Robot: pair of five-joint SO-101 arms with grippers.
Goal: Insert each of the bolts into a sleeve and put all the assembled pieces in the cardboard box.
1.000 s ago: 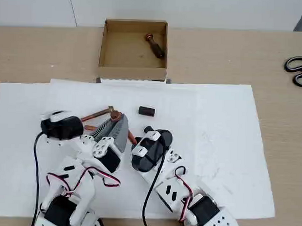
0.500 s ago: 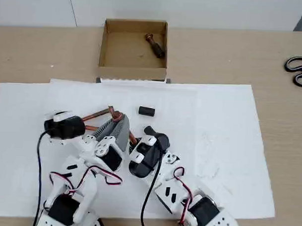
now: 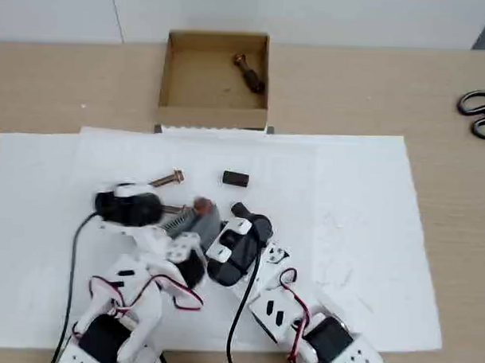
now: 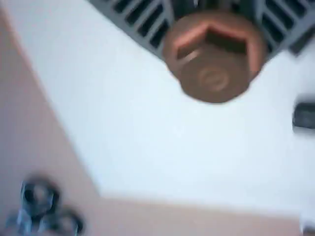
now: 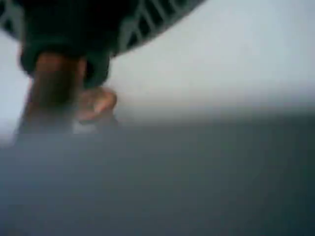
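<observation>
My left gripper is shut on a copper bolt, whose hex head sits between the grey ribbed fingers. Just to its right, my right gripper is shut on a black sleeve with a bolt shaft sticking out of it. A second bolt lies loose on the white paper, and a loose black sleeve lies right of it. The cardboard box at the back holds one assembled piece.
White paper covers the near half of the wooden table. Scissors lie at the far right edge. Both arm bases crowd the front edge. The paper's right half is bare.
The left arm has swung to the right and its gripper has turned with the bolt, closing on the right gripper. The loose bolt it stood over now lies in the open.
</observation>
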